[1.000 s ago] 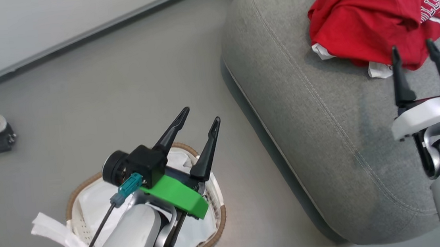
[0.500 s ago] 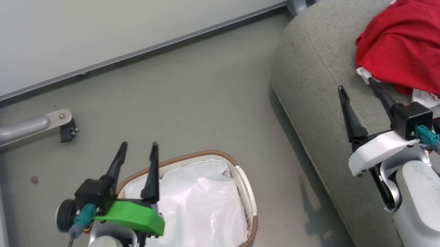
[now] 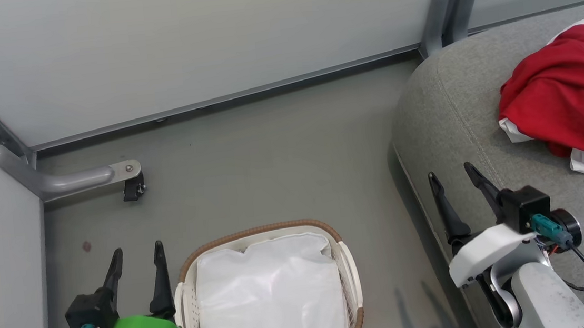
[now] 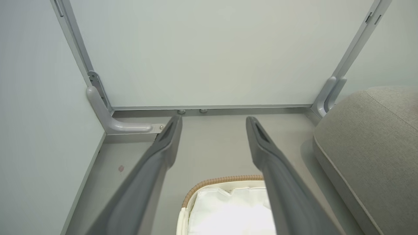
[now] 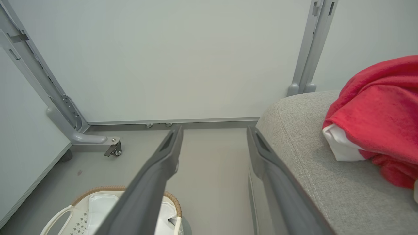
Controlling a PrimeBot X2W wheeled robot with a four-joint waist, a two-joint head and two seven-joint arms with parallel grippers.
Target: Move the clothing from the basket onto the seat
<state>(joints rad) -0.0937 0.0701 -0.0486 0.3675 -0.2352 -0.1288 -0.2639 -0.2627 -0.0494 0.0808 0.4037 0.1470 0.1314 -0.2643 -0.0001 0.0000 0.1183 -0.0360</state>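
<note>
Red cloth with white trim, the clothing (image 3: 572,102) lies heaped on the grey seat (image 3: 458,133) at the right, well apart from the basket (image 3: 255,231) on the floor (image 3: 270,160). The basket shows nothing but its white liner (image 3: 271,292), so the job looks finished, though I cannot tell whether a fold hides anything small.

The left gripper (image 3: 137,247) hangs just beside the basket's rim with its jaws wide and empty. A careless swing there could knock the light basket over, or the loose liner could be mistaken for a garment and dragged out. The right gripper (image 3: 449,170), also spread wide and holding nothing, sits above the seat's rounded edge. If it drops, its pointed tips could catch in the weave.

The clothing is soft and crumpled into deep folds. The seat is coarse woven fabric with plump corners and a stitched seam along its top. The basket is oval, of perforated white plastic under a brown woven band. Its liner looks thin, smooth and wrinkled. The fingers are dark, hard, long and tapered.
</note>
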